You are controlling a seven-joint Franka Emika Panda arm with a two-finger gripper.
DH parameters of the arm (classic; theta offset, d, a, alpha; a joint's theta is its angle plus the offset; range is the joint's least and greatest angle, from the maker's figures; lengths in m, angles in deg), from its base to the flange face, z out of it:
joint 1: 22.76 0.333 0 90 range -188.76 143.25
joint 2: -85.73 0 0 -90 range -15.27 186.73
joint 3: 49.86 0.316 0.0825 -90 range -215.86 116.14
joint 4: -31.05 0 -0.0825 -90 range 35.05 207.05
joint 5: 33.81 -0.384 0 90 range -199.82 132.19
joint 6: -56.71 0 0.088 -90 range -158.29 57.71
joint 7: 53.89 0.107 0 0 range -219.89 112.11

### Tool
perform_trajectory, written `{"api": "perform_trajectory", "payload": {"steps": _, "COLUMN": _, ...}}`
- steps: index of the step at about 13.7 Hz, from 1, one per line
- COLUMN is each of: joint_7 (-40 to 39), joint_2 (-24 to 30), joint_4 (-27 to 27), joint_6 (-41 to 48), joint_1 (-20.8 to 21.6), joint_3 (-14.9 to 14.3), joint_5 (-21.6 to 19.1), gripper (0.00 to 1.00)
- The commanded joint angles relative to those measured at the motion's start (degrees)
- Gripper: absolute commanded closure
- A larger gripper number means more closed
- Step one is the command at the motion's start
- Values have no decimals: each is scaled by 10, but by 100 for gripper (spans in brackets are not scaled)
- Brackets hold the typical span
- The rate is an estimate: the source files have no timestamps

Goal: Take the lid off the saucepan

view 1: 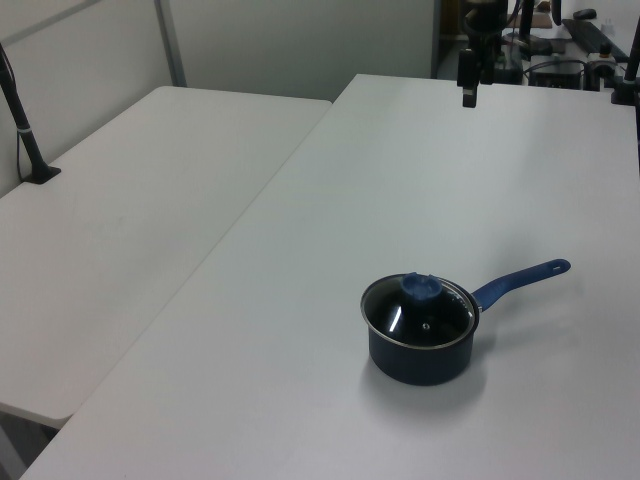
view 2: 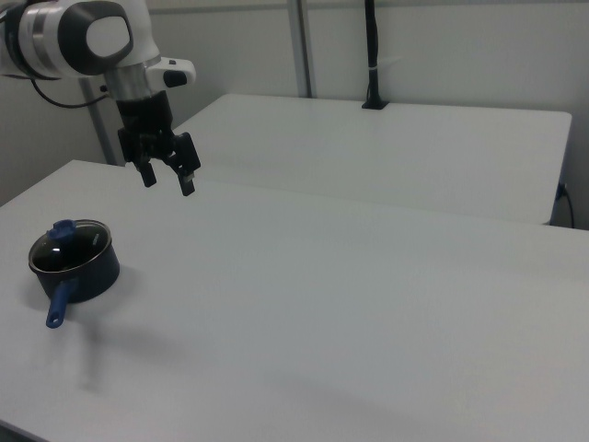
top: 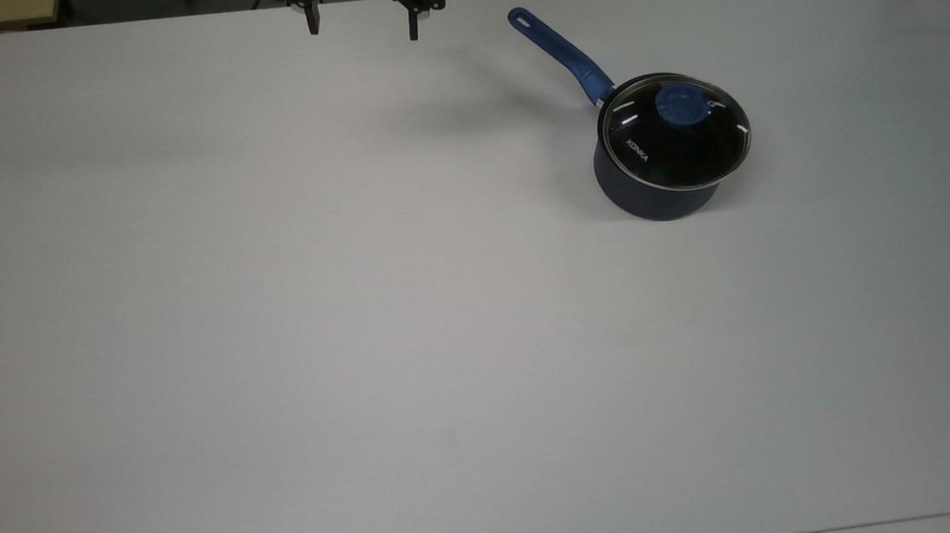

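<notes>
Top view shows the round clear glass lid [top: 675, 134] with its blue knob [top: 682, 104] seated on the small navy saucepan [top: 660, 191], toward the top view's right on the white counter [top: 278, 314]. The black gripper [top: 362, 32] hangs well apart, fingers spread and empty. Judged step: approach. Next, centre over the knob and descend.

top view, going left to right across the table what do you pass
gripper with its fingers open → saucepan handle → saucepan with the lid on it
</notes>
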Motion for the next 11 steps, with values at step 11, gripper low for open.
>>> {"api": "perform_trajectory", "payload": {"steps": 11, "joint_7": -2, "joint_2": 7, "joint_4": 9, "joint_6": 3, "joint_1": 3, "joint_3": 5, "joint_5": 2, "gripper": 0}}
